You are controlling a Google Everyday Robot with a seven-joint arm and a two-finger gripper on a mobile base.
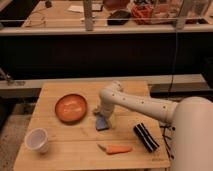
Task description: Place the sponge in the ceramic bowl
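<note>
My tool (104,113) sits directly over the sponge (102,123) on the table (60,150); I cannot tell its opening or whether it grips. The bowl (70,108) lies just beside, leftward in view.

Wht arm (137,102), dark dots, pale gripper (103,115)
</note>
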